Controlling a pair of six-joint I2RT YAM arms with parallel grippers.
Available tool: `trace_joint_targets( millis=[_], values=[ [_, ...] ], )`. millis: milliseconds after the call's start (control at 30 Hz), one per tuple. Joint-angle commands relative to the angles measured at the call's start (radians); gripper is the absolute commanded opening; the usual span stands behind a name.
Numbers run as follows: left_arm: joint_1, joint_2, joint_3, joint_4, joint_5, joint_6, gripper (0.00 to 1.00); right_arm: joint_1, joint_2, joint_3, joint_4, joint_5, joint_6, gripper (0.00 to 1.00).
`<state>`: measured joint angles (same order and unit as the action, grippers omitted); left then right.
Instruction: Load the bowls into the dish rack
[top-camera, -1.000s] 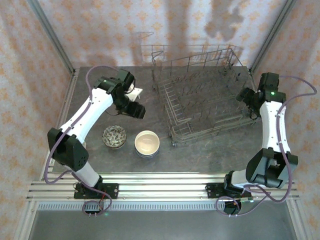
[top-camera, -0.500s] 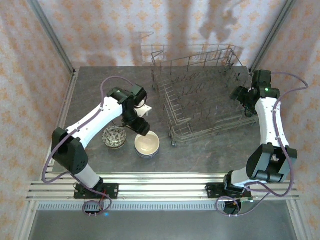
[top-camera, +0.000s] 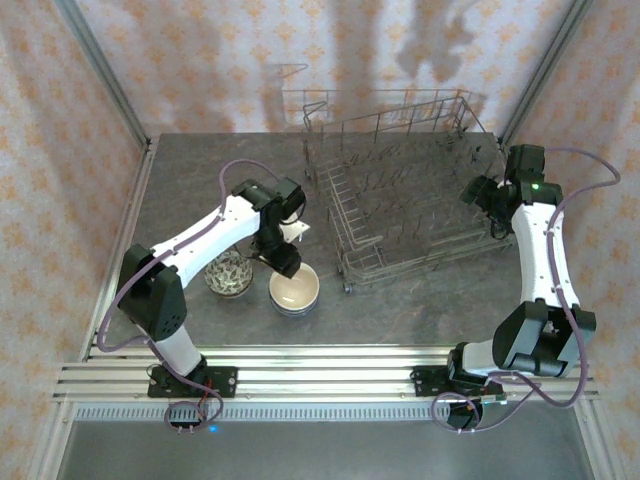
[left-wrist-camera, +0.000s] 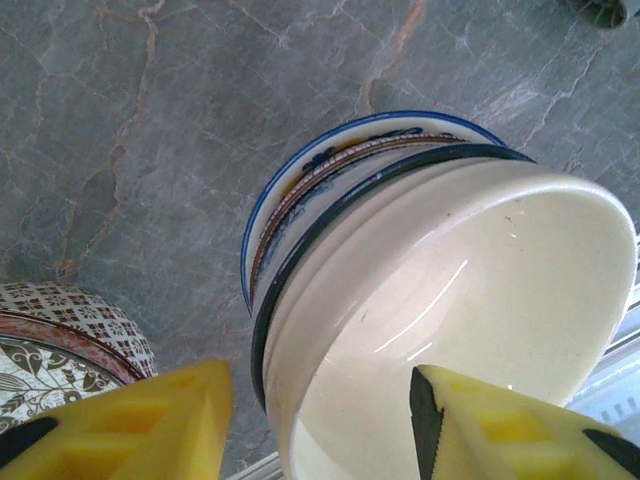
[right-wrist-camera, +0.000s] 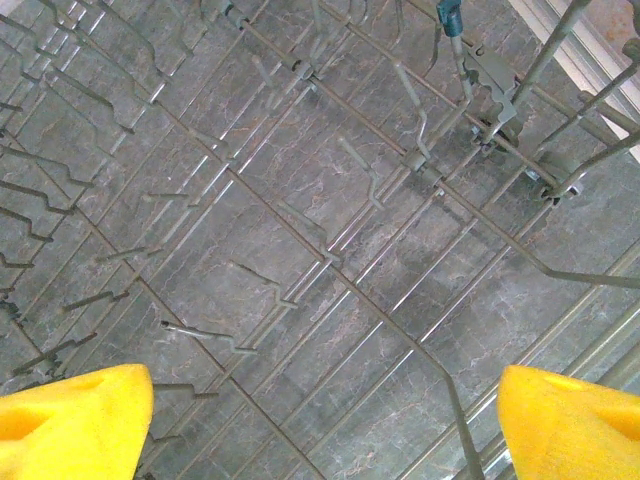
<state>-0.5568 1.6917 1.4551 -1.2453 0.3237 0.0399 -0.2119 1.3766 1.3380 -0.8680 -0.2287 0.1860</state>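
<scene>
Now: cream bowl (top-camera: 294, 287) tops the stack at lower centre, outside dish rack (top-camera: 340, 205) | left gripper (left-wrist-camera: 318, 385), arrived from upper left, straddles its rim, jaws apart, narrowing | right gripper (right-wrist-camera: 322, 385) wide open above the rack | pickup judged imminent

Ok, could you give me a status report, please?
Left gripper open astride rim of cream bowl. Right gripper open above unloaded rack. Nothing blocking.

Dark grey veined stone-look table (top-camera: 200, 170) carried a large grey wire dish rack (top-camera: 410, 200), stack of round ceramic bowls (top-camera: 294, 288), cream one uppermost, sat near the rack's near-left corner, brown-patterned round ceramic bowl (top-camera: 228, 274) stood further left of the rack.
</scene>
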Motion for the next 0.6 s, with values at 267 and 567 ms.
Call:
trace_joint_targets(
  millis=[267, 567],
  values=[
    [-0.043, 0.046, -0.006, -0.028, -0.071, -0.014, 0.37, 0.004, -0.035, -0.046, -0.005, 0.016, 0.004, 0.89],
    [-0.043, 0.027, 0.021, -0.031, -0.084, -0.012, 0.19, 0.003, -0.044, -0.048, -0.006, 0.017, 0.008, 0.88]
  ],
)
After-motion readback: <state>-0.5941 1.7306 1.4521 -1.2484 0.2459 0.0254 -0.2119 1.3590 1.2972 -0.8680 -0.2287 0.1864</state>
